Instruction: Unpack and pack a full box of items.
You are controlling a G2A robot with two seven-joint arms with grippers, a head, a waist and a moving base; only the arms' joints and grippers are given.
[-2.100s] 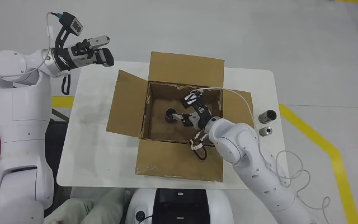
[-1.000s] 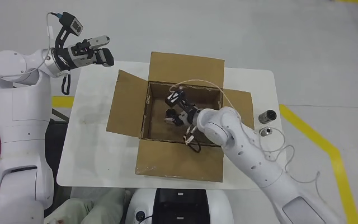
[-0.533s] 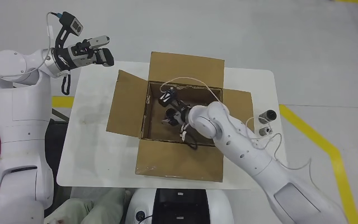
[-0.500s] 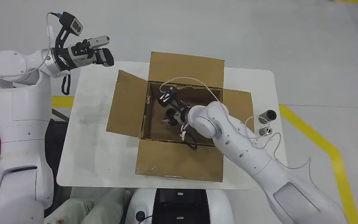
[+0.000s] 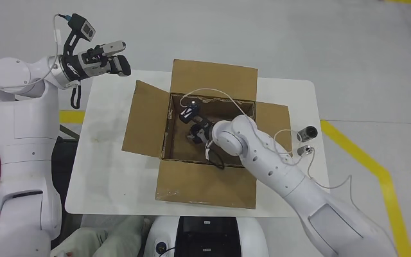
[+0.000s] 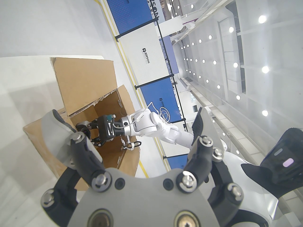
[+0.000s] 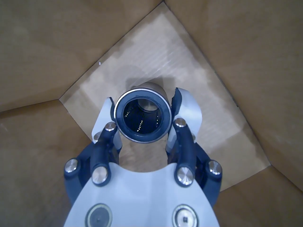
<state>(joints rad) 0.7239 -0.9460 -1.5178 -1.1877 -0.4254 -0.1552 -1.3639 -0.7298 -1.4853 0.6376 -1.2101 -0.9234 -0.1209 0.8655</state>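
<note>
An open cardboard box [image 5: 212, 80] stands in the middle of the white table [image 5: 109, 167]. On its floor a metal cylinder [image 5: 194, 133] with a dark hollow end [image 7: 143, 119] stands upright. My right gripper [image 5: 193, 127] is down inside the box, closing on the cylinder, with one finger against each side [image 7: 144, 94]. The left wrist view shows that gripper [image 6: 91, 134] inside the box [image 6: 82, 81]. My left gripper [image 5: 119, 56] hangs open and empty above the table's far left corner [image 6: 127, 116].
Two more metal cylinders [image 5: 307, 133] [image 5: 304, 151] sit on the table to the right of the box. The box flaps are spread outward on all sides; the near flap [image 5: 205, 186] covers the table's front. Bare table lies left of the box.
My right gripper has moved left across the box floor to the cylinder and now has its fingers on both sides of it. The left arm has stayed still.
</note>
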